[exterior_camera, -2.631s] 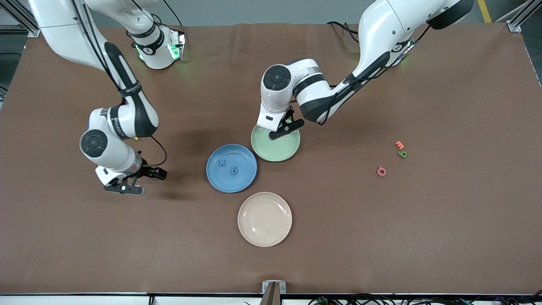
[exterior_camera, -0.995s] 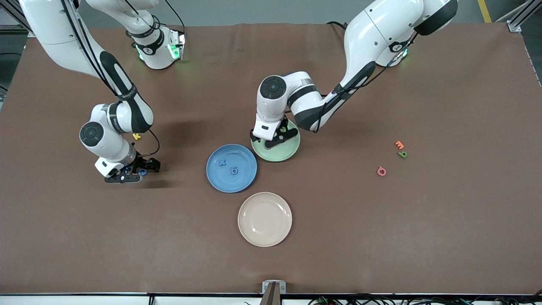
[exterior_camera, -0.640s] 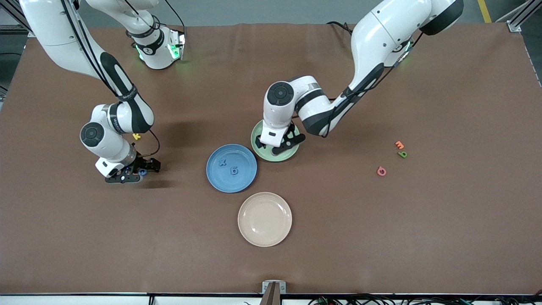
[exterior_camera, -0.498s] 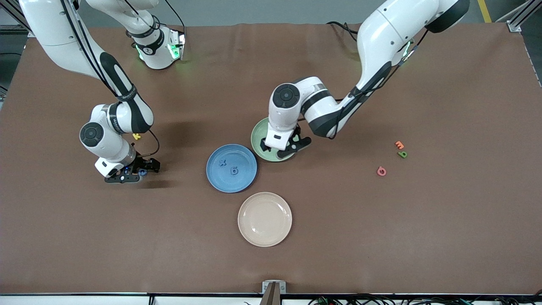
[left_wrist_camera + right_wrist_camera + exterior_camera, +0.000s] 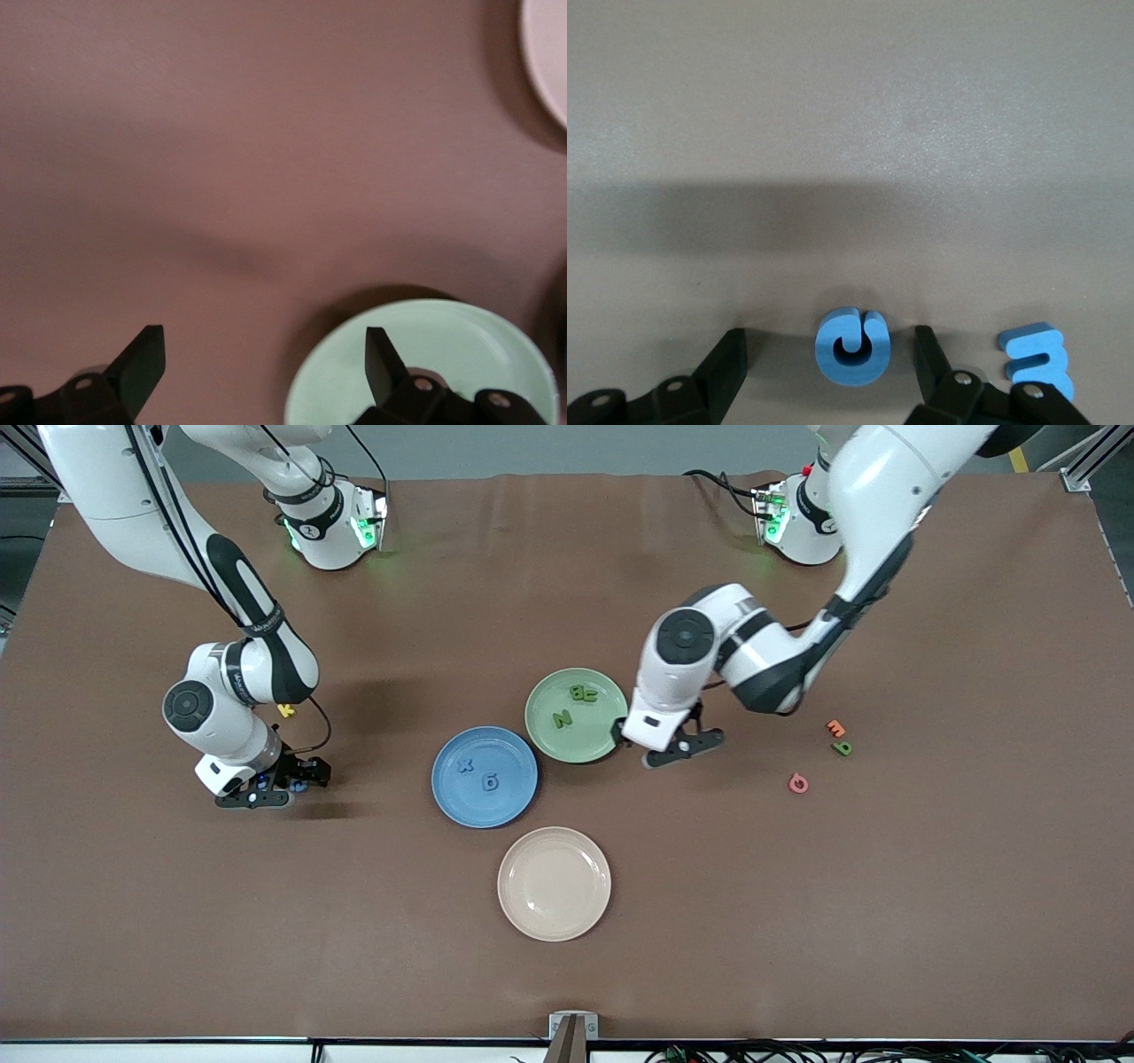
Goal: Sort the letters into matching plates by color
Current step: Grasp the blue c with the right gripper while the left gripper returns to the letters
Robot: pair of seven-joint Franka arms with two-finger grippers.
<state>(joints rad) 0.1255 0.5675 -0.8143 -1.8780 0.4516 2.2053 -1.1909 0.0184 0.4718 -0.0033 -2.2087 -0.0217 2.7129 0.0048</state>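
Observation:
The pale green plate [image 5: 586, 737] holds green letters, one near its middle [image 5: 562, 719] and more near its rim [image 5: 582, 692]. The blue plate [image 5: 509, 802] holds two blue letters [image 5: 466, 765] [image 5: 490, 782]. My left gripper [image 5: 678, 748] is open and empty, just off the green plate's rim [image 5: 461, 354] toward the left arm's end; in its wrist view [image 5: 261, 363] one finger is over the plate's rim, the other over bare table. My right gripper [image 5: 257, 790] is low and open around a round blue letter [image 5: 850, 347]. Another blue letter [image 5: 1039, 361] lies beside it. One green letter [image 5: 842, 748] lies on the table toward the left arm's end.
A beige plate [image 5: 554, 883] lies nearer the front camera than the blue plate. An orange letter [image 5: 835, 727] and a pink letter [image 5: 798, 783] lie by the loose green one. A yellow letter [image 5: 285, 710] lies near the right arm's wrist.
My left gripper has left the green plate and moved toward the left arm's end, open; the green letters in the plate now show. My right gripper has come down around the blue letter.

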